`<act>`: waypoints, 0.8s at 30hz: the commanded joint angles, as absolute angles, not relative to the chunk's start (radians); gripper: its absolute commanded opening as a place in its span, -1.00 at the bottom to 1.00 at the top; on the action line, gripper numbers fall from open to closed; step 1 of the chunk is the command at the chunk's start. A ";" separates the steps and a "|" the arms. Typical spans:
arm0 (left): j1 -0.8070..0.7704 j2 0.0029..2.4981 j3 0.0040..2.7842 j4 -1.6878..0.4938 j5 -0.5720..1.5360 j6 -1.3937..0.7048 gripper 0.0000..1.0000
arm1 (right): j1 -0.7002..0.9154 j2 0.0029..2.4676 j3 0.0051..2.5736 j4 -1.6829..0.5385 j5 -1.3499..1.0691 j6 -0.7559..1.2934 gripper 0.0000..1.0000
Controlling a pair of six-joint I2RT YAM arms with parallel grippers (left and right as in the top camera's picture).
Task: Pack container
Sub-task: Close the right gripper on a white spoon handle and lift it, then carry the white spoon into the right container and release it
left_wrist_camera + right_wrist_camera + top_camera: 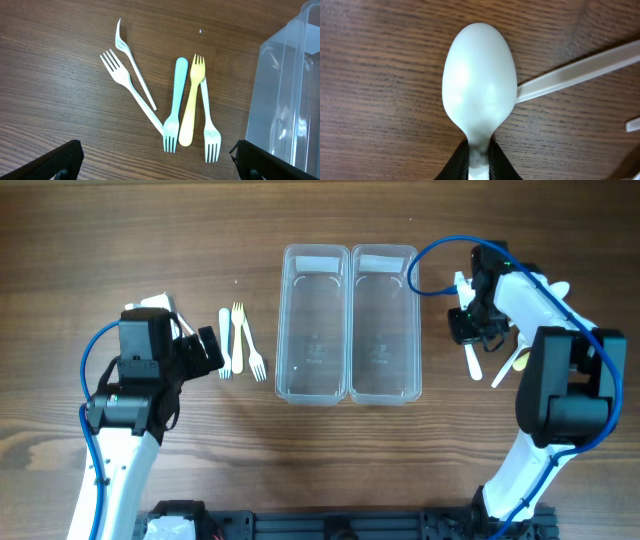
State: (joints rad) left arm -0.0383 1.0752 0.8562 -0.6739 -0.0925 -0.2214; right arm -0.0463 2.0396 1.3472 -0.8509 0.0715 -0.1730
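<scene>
Two clear containers sit side by side at ctr of the wooden surface [130, 240], long walls touching: left container [315, 323] and right container [383, 323].

Left arm [140, 375] is parked just left of five forks [240, 330], which lie in a loose fan on the surface, near the left container's outer wall but apart from it. Left jaws are spread wide, w/ one finger tip [60, 160] at each bottom corner of the left wrist view, and they grip nothing. In that view we see the blue fork [174, 112] w/ tines at the bottom. The yellow fork [191, 102] is just beside it, tines at the top. A white fork [210, 135] runs partly under the yellow one, tines at the bottom. Two more white forks [131, 89] slant off to the left, one lying on its side. A corner of the left container shows at the right edge.

Right arm [545, 330] has the right jaws just beside the right container's outer wall, clamped on a white spoon [479, 75]. The dark fingers [452, 167] pinch the handle right below the bowl. We can't tell whether the spoon touches the surface or is lifted off it. A second white handle [580, 70] runs out from behind the bowl's right edge, slanting upward. From overhead, a few more pale utensils [505, 365] lie by the right jaws, too small for us to tell what kind.
</scene>
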 commanded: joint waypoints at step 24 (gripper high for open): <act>-0.043 1.076 0.878 -0.671 -0.106 -0.205 0.99 | 0.060 1.384 1.329 -0.852 -0.303 0.244 -0.91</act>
State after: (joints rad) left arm -0.0383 1.0752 0.8558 -0.6739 -0.0925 -0.2214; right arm -0.0235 1.3880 1.3239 -0.8371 -0.2279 0.2214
